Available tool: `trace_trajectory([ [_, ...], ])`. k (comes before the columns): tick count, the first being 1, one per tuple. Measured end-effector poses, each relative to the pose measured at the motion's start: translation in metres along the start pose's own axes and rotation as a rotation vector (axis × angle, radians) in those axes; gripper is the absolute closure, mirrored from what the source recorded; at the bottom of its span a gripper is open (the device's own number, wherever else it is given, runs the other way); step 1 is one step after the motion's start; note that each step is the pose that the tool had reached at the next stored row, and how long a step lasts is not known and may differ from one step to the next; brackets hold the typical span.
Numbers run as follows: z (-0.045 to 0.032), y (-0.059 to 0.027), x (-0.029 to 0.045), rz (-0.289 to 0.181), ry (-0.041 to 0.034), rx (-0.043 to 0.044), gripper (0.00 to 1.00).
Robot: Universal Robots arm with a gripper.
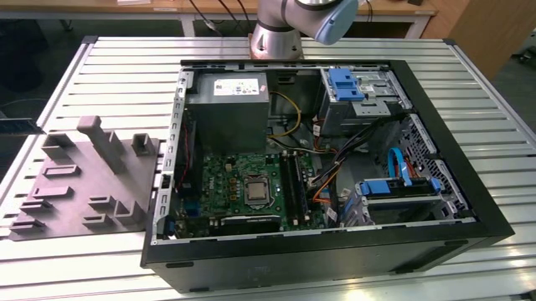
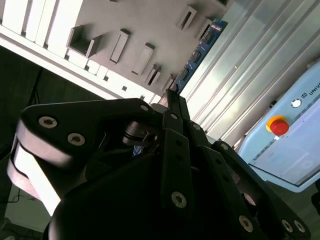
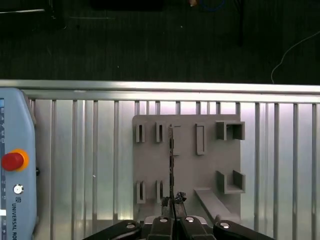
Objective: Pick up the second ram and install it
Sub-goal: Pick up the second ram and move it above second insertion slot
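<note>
Slatted metal table [image 3: 75, 150], grey slotted tray [image 3: 210, 165], pincer [image 3: 172, 201] clamped shut on the second ram's [image 3: 171, 160] near end

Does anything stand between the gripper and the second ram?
Nothing visible does. In the first wrist view the gripper is right at one end of the second ram, which it holds in the air, clear of the grey holder.

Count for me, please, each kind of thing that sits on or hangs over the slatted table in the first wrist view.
grey fixture plate: 1
second ram: 1
teach pendant: 1
gripper: 1
Total: 4
</note>
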State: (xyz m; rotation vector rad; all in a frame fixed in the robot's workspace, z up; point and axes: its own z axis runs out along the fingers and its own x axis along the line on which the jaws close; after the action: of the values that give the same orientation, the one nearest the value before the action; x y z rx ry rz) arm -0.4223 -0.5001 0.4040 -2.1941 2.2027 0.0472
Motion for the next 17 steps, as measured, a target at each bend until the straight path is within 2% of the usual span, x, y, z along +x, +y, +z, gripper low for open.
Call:
trace_trajectory([
  [4,-0.0167,-0.0001,-0.0007,0.0,0.0,0.0,0.89],
  [7,-0.025,0.0,-0.0011,0.0,0.0,0.0,0.89],
  [13,-0.0252,-0.0002,-0.0011,0.0,0.0,0.0,0.89],
  [17,-0.0252,-0.0048,-0.0011,0.0,0.0,0.0,0.89],
])
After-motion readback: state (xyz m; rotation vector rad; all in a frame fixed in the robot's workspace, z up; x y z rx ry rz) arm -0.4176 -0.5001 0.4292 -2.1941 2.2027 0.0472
